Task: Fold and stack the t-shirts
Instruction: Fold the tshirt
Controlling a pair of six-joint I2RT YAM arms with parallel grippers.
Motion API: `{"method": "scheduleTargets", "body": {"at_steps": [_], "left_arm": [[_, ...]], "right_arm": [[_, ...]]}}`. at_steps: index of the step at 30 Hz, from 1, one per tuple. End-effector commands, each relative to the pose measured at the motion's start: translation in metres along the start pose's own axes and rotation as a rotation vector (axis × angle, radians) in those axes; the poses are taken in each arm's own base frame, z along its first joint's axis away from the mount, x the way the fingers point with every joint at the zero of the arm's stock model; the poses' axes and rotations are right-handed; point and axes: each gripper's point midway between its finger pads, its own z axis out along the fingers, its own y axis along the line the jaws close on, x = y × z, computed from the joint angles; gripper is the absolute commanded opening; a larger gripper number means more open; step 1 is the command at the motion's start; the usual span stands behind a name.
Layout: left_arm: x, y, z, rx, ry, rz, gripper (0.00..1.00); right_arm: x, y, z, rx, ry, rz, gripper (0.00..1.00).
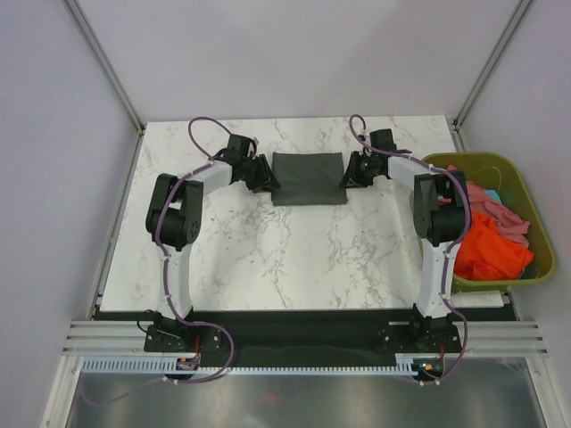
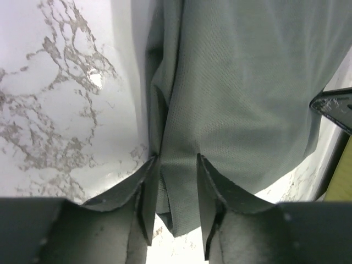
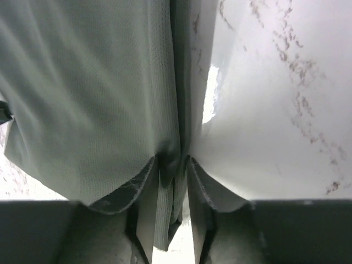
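Note:
A dark charcoal grey t-shirt (image 1: 308,178) lies folded into a rectangle at the back middle of the marble table (image 1: 268,259). My left gripper (image 1: 266,178) is at its left edge. In the left wrist view the left gripper (image 2: 176,158) is open, its jaws apart around the loose edge of the t-shirt (image 2: 242,82). My right gripper (image 1: 350,176) is at the cloth's right edge. In the right wrist view the right gripper (image 3: 173,159) is slightly open around a bunched fold of the t-shirt (image 3: 88,93).
An olive-green bin (image 1: 528,194) stands off the table's right side, holding an orange t-shirt (image 1: 489,250) and a pink one (image 1: 492,207). Grey walls with metal posts close in the back and both sides.

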Motion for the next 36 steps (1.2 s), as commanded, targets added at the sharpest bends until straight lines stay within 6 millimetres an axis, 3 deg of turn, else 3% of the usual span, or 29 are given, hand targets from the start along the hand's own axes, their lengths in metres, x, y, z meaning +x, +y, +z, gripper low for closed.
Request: {"method": "scheduleTargets", "body": {"at_steps": [1,4,7,10,12,20,22,24,25,26,29,33,36], "left_arm": [[-0.025,-0.031,-0.039,0.051,-0.092,0.084,0.43],[-0.022,-0.044,-0.054,0.091,-0.091,0.101,0.47],[-0.007,-0.035,-0.053,0.075,-0.063,0.088,0.47],[0.011,-0.020,-0.047,0.050,-0.022,0.069,0.47],[0.027,-0.022,-0.044,0.082,0.029,0.082,0.47],[0.051,-0.008,-0.022,0.044,0.092,0.085,0.45],[0.056,-0.003,-0.016,0.027,0.104,0.078,0.39],[0.056,0.001,-0.014,0.011,0.103,0.071,0.22],[0.056,0.003,-0.014,0.005,0.101,0.069,0.08],[0.057,0.004,-0.014,0.000,0.100,0.067,0.03],[0.055,0.013,-0.017,-0.055,0.075,0.045,0.02],[0.051,0.025,-0.026,-0.148,0.038,0.014,0.02],[0.049,0.014,-0.036,-0.123,0.033,0.016,0.02]], "right_arm": [[-0.007,0.017,-0.021,-0.036,-0.032,-0.009,0.37],[-0.009,0.025,-0.032,-0.055,-0.046,-0.016,0.50],[-0.004,0.029,-0.040,-0.069,-0.036,-0.027,0.53],[0.012,0.031,-0.044,-0.088,0.001,-0.037,0.54],[0.026,0.029,-0.046,-0.094,0.027,-0.045,0.54],[0.059,0.023,-0.039,-0.090,0.096,-0.067,0.52],[0.060,0.018,-0.036,-0.071,0.096,-0.061,0.40],[0.062,0.013,-0.036,-0.045,0.094,-0.059,0.22],[0.063,0.012,-0.035,-0.037,0.095,-0.060,0.17],[0.063,0.011,-0.036,-0.035,0.093,-0.060,0.14],[0.067,0.009,-0.037,-0.024,0.092,-0.052,0.01],[0.074,0.005,-0.036,-0.012,0.096,-0.038,0.00],[0.078,0.006,-0.039,-0.008,0.095,-0.039,0.01]]}}
